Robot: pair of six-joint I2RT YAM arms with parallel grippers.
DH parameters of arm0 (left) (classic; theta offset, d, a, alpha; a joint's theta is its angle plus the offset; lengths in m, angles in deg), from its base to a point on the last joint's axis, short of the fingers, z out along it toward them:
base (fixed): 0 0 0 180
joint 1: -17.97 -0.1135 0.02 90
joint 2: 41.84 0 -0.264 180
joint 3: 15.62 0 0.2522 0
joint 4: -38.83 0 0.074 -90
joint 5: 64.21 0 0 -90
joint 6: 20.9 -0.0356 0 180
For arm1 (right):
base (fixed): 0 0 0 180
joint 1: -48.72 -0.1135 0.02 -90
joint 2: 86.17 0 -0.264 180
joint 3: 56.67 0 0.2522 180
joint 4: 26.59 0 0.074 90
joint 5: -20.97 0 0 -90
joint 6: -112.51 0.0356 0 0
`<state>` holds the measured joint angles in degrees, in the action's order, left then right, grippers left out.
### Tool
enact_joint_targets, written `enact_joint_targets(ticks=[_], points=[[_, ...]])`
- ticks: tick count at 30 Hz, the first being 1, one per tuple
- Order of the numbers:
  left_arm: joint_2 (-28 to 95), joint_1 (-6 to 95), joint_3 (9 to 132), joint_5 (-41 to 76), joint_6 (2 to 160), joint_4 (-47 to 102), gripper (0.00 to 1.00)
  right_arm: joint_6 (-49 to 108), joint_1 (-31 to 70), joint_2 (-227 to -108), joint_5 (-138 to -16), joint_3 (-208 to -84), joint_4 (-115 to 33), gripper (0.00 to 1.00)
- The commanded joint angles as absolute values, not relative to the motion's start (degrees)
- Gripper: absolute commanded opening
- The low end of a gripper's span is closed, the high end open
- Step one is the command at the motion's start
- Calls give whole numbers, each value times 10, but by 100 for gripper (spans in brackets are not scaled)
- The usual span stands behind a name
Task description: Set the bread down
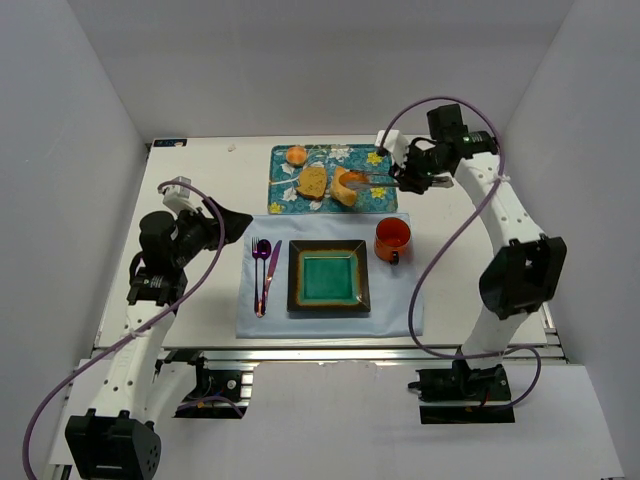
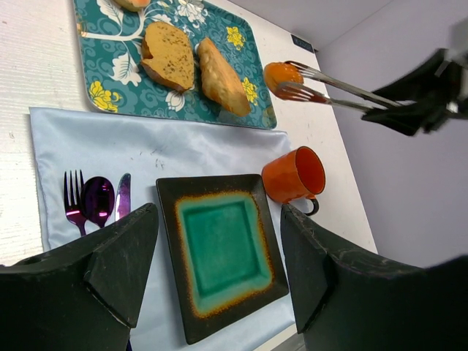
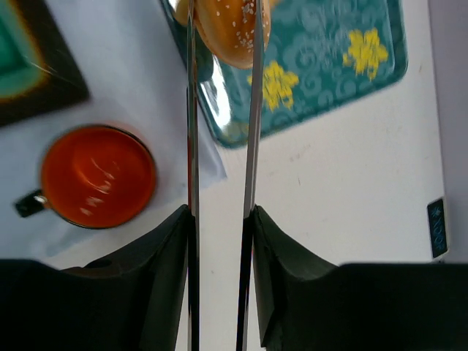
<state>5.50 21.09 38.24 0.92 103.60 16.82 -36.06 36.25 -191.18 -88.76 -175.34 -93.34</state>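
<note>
The bread [image 1: 353, 181] is a small glossy orange-brown bun pinched between the tips of metal tongs [image 1: 385, 179]. It hangs over the right end of the teal floral tray [image 1: 376, 198]. My right gripper [image 1: 414, 178] is shut on the tongs' handles. In the right wrist view the bun [image 3: 230, 25] sits at the top between the two tong arms [image 3: 191, 146], with my right gripper [image 3: 219, 216] shut around them. The left wrist view shows the bun [image 2: 281, 74] in the tongs [image 2: 333, 89]. My left gripper [image 2: 219, 219] is open and empty, also seen from above [image 1: 230, 222], left of the blue cloth.
A square teal plate [image 1: 329, 277] with a dark rim lies on the blue cloth [image 1: 400, 310]. An orange mug [image 1: 392, 238] stands to its right, purple cutlery [image 1: 264, 272] to its left. On the tray lie a flat bread slice [image 1: 312, 181], another brown piece [image 1: 341, 193] and a pale peach bun [image 1: 296, 155].
</note>
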Motion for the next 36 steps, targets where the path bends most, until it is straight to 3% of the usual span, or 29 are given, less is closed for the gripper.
enact_joint_targets(ticks=[1,8,14,18,24,31,36], points=[[57,210,397,9,1030,182,77,-350,309,-1836,-953,-1700,-926,16],[47,210,395,16,1028,174,77,-301,194,-1747,-961,-1552,-916,16],[29,210,385,20,1029,165,77,-269,164,-1707,-935,-1432,-872,17],[24,210,382,19,1029,163,77,-268,160,-1704,-920,-1417,-864,19],[17,210,381,21,1029,161,77,-280,156,-1705,-915,-1411,-875,43],[9,210,381,24,1029,156,77,-289,156,-1697,-914,-1407,-882,55],[7,210,383,23,1029,154,77,-292,157,-1685,-918,-1407,-886,56]])
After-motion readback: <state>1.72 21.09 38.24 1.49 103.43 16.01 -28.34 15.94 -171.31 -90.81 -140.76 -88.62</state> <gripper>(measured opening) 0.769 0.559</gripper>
